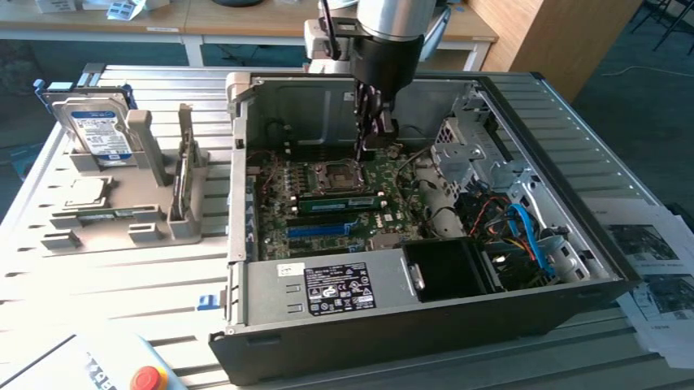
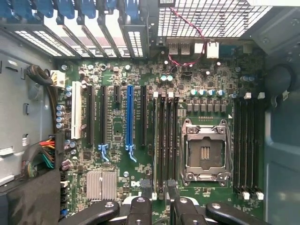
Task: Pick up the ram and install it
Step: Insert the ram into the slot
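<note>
A green ram point(image 1: 336, 203) stick stands on edge in a slot on the motherboard point(image 1: 325, 231), just on the near side of the CPU socket point(image 1: 336, 173) in the exterior view. My gripper point(image 1: 371, 150) hangs down inside the open computer case, on the near side of that socket and above the ram. From the wrist view, my gripper point(image 2: 158, 191) has its two dark fingers point(image 2: 145, 190) standing apart over the end of the black memory slots point(image 2: 165, 140). Nothing shows between them but the board.
The case walls point(image 1: 249, 162) and the drive cage point(image 1: 477, 154) with its cables close in around the arm. The grey power supply point(image 1: 325, 288) sits at the case front. At the exterior view's left, a grey holder point(image 1: 119, 219) carries a hard drive point(image 1: 96, 130) and small boards.
</note>
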{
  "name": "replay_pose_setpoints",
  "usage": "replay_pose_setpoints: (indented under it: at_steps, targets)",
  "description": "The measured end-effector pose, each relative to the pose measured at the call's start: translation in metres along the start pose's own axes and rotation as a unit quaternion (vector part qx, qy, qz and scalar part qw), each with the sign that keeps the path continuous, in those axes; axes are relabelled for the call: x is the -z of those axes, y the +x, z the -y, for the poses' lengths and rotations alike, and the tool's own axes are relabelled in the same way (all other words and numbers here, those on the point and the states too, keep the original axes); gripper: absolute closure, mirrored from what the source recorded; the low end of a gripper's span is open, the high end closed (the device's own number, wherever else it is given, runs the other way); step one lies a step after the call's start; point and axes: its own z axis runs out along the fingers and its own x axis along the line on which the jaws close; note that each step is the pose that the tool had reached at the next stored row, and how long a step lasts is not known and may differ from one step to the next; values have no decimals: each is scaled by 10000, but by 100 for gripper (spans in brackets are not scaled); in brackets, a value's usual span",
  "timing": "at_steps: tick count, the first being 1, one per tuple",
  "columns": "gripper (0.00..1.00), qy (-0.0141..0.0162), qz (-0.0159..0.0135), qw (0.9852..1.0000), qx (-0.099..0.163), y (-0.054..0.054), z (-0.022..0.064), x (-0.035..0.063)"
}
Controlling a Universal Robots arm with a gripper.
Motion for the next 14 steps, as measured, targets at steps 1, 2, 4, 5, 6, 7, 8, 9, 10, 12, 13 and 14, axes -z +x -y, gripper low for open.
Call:
replay_pose_setpoints:
  at_steps: [1,2,4,5,6,7,8,9,10,12,13,14]
  targets:
    - [75,0,0,10000,0,0,0,11]
    - [75,0,0,10000,0,0,0,22]
    - [75,0,0,10000,0,1,-1,42]
    - [75,0,0,10000,0,1,-1,52]
    - [75,0,0,10000,0,1,-1,60]
    - [75,0,0,10000,0,1,-1,69]
    - [75,0,0,10000,0,2,-1,78]
    - [75,0,0,10000,0,2,-1,85]
    - [75,1,1,10000,0,2,-1,87]
    - [75,1,1,10000,0,2,-1,87]
    - [75,0,1,10000,0,2,-1,87]
    - [75,0,0,10000,0,2,-1,88]
